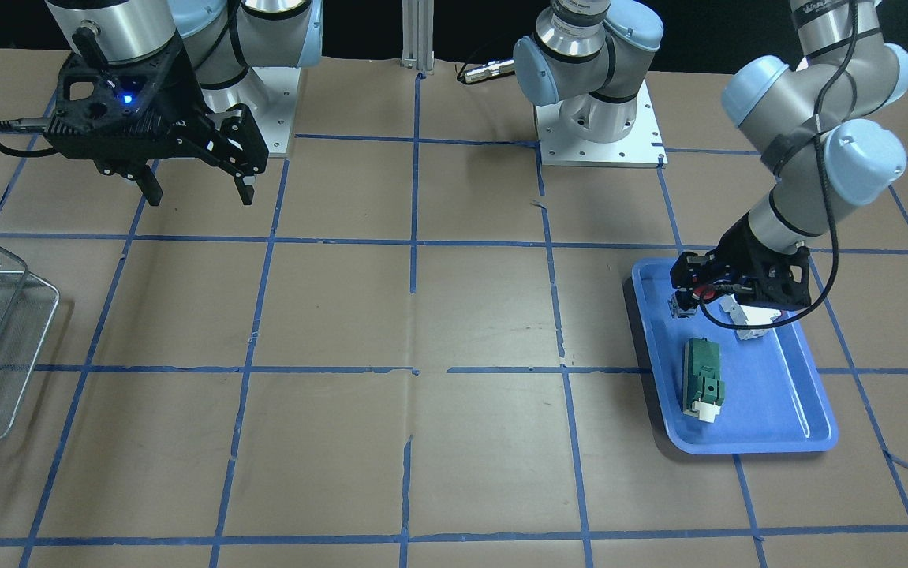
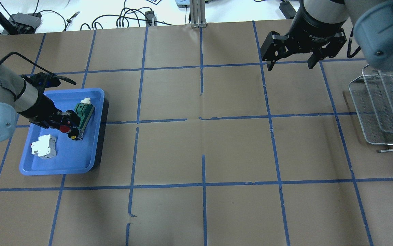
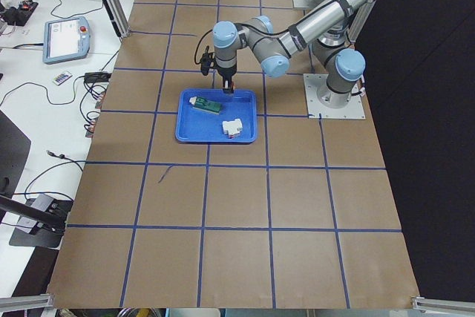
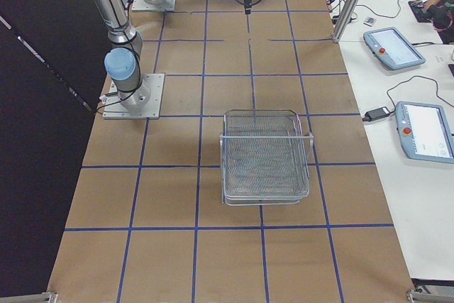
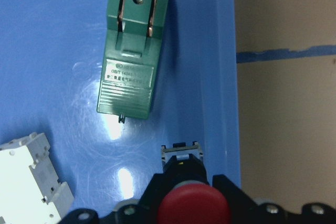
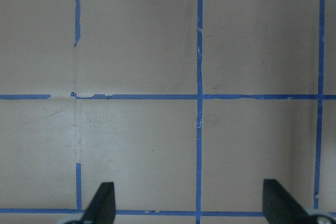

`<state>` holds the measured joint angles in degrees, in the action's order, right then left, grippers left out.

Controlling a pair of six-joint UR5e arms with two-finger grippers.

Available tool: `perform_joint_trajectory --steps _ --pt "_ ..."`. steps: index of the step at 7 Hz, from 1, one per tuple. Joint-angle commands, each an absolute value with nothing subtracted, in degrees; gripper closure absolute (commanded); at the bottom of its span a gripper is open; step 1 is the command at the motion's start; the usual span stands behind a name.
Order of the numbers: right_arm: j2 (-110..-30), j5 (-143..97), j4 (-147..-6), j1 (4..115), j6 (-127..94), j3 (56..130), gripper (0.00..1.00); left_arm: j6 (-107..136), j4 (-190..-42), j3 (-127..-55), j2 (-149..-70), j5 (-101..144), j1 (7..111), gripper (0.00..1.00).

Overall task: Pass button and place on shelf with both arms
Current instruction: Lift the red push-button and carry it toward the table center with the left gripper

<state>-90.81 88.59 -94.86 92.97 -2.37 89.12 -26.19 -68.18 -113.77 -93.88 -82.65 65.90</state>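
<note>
The button, with its red cap [image 5: 194, 206] and blue-grey contact block [image 5: 181, 153], sits between the fingers of my left gripper [image 5: 188, 188]. The gripper is shut on it, low over the blue tray [image 2: 56, 169] near the tray's wall. The red cap also shows in the overhead view [image 2: 65, 128] and the front view [image 1: 706, 292], at the left gripper [image 1: 694, 298]. My right gripper [image 2: 290, 65] is open and empty, hanging above the table [image 1: 197, 185], its fingertips apart in the right wrist view [image 6: 191, 203]. The wire-mesh shelf [image 2: 384, 112] stands at the table's right end [image 4: 266, 154].
A green rectangular component [image 2: 84, 112] [image 5: 134, 61] lies in the tray right beside the left gripper. A white breaker-like block [image 2: 44, 147] [image 5: 31, 182] lies in the tray too. Brown paper with blue tape lines [image 2: 201, 118] spans the table between tray and shelf.
</note>
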Motion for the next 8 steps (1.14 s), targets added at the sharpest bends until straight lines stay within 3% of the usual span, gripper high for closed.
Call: perform_joint_trajectory --steps 1,5,8 --pt "-90.8 88.6 -94.8 93.0 -2.4 89.1 0.00 -25.6 -79.6 -111.9 -88.7 -75.3 68.0 1.00" --pt "-90.8 88.9 -94.7 91.6 -2.3 88.5 0.00 -17.4 -90.1 -111.9 -83.9 -33.8 80.7 1.00" --pt "-93.1 83.5 -90.6 76.8 3.6 88.4 0.00 -16.9 -89.7 -120.3 -84.7 -5.7 82.8 1.00"
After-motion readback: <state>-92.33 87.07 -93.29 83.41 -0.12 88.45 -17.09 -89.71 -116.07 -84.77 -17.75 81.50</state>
